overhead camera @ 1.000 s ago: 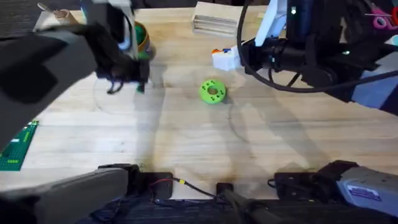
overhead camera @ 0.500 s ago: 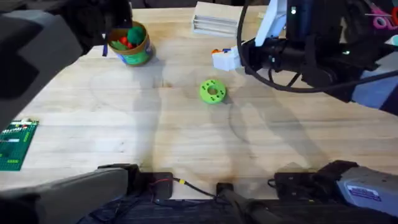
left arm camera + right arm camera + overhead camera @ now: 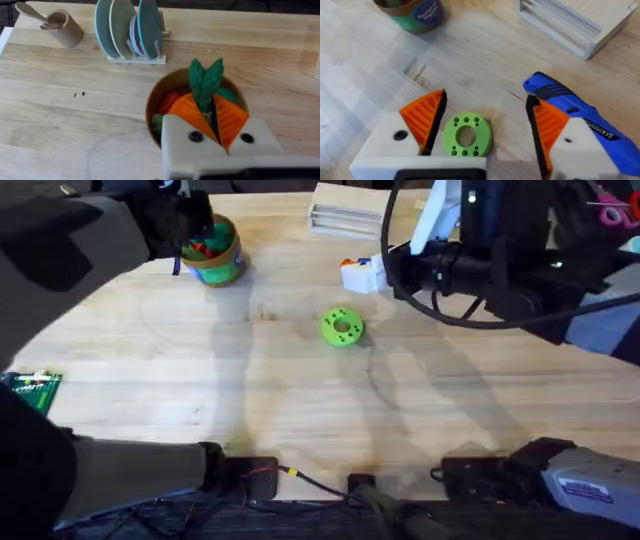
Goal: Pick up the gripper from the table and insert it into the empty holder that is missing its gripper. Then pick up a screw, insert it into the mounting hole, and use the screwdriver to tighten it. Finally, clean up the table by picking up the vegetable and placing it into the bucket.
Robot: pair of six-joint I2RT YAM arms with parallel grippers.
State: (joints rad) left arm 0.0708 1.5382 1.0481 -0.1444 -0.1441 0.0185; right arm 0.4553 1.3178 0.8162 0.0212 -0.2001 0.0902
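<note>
My left gripper (image 3: pixel 206 102) hangs over the bucket (image 3: pixel 154 102), its orange pads shut on the dark-green vegetable (image 3: pixel 204 77), whose leafy end sticks out past them. In the overhead view the left gripper (image 3: pixel 190 230) partly covers the bucket (image 3: pixel 218 265). My right gripper (image 3: pixel 485 97) is open above the table, and both its white finger blocks carry orange ribbed pads (image 3: pixel 425 117). The blue screwdriver (image 3: pixel 565 100) lies beside its finger. The right gripper (image 3: pixel 352 272) hovers at the back middle. The screw is out of view.
A lime-green disc with holes (image 3: pixel 342 326) lies mid-table, below the right gripper's open fingers (image 3: pixel 466 137). A slotted wooden box (image 3: pixel 345 205) stands at the back. A plate rack (image 3: pixel 131 32) and a tan cup (image 3: pixel 65 27) stand beyond the bucket. A green brick plate (image 3: pixel 25 388) lies far left.
My left arm has risen from the table in front of the bucket and swung back over the bucket with the vegetable. The right arm has not moved.
</note>
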